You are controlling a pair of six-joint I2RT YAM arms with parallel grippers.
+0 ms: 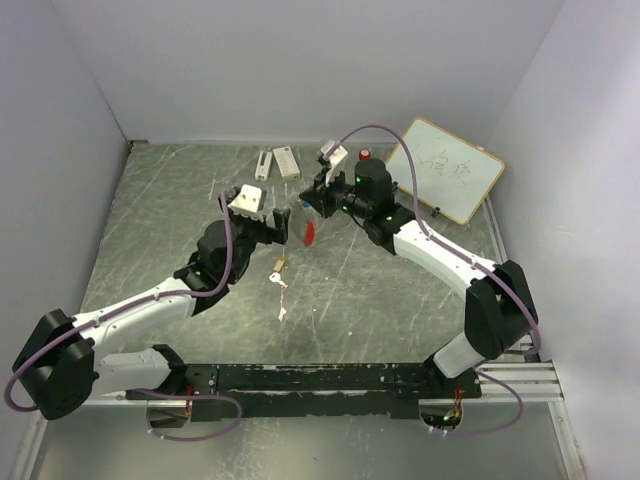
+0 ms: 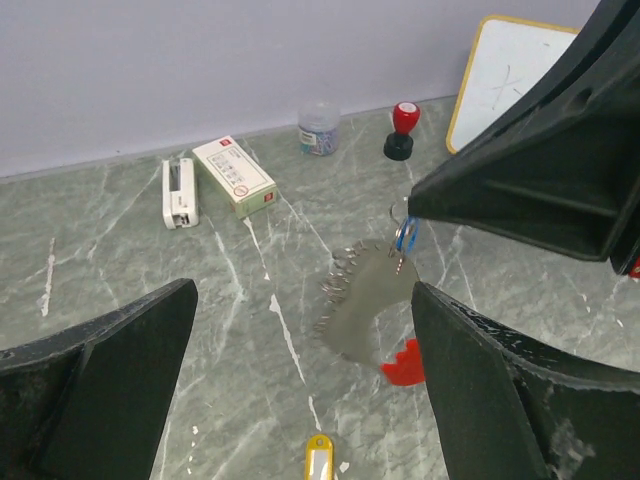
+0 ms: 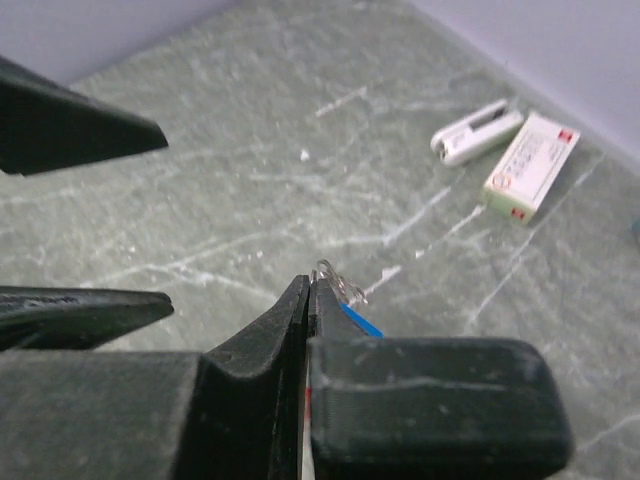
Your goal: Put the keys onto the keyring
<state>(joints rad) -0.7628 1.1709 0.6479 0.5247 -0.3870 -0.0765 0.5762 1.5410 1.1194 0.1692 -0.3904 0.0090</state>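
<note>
Keys (image 1: 279,267) lie on the table (image 1: 170,200) at the near side of the keyring (image 2: 404,236), which the right end effector (image 3: 308,295) pinches above the table; the spread left end effector (image 1: 280,228) is nearer them.

Illumination is bright, even and diffuse, from overhead.

Top view: sharp throughout, with a mild sheen on the table (image 1: 150,220).

Left wrist view: a grey and red object shows at centre, below the keyring (image 2: 404,236). The fingers (image 2: 110,390) of the left gripper (image 2: 303,290), at 7 and 5 o'clock, are dark and lose detail.

Right wrist view: the right gripper (image 3: 308,290) at 6 o'clock is out of focus. The box (image 3: 530,165) at 2 o'clock is slightly soft.
</note>
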